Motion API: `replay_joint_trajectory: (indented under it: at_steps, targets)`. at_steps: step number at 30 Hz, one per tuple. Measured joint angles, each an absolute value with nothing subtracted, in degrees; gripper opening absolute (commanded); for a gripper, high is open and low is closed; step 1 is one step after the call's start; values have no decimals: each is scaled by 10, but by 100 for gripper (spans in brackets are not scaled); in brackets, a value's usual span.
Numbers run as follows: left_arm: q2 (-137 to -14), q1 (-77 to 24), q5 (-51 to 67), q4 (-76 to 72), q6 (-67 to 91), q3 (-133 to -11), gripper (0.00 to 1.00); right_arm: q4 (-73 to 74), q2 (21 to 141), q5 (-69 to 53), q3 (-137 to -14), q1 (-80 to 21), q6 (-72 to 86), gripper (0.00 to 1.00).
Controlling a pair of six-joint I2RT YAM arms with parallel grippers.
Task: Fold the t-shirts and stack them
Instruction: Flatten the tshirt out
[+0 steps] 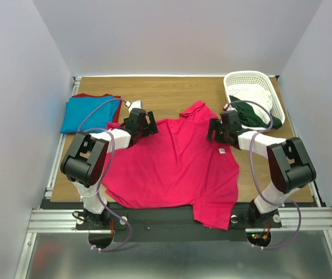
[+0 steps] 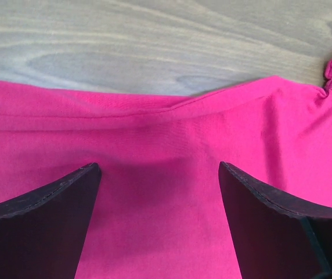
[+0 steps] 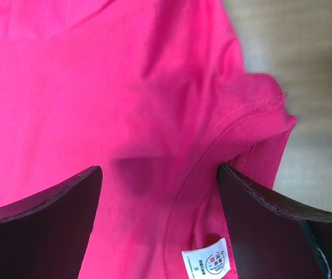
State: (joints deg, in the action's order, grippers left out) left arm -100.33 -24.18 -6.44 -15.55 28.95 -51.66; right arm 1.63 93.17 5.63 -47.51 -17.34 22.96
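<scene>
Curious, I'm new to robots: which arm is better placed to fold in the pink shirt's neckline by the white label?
The right hand, open, hovers over that neckline beside the label; the left hand is across the shirt.

A robotics lab test cell: plain pale panels point(image 1: 15, 70) box in a wood-grain table point(image 1: 172, 93). Aluminium rails point(image 1: 56, 220) at the near edge carry the cabled left arm point(image 1: 87, 157) and right arm point(image 1: 288, 165).

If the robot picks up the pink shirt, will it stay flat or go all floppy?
Probably floppy: the pink shirt already wrinkles and bunches at its sleeve. It looks thin, so likely light. One corner hangs over the table edge, limp.
</scene>
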Motion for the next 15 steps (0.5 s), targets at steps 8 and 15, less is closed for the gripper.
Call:
replay_joint_trajectory:
  at_steps: [8,15]
  targets:
    - [-1043,-242,-72,-154,278,-565,96,-11,988,105,-522,-173,243,87]
    - [-1098,-242,-85,-131,260,-641,96,-16,1025,139,-560,-173,249,88]
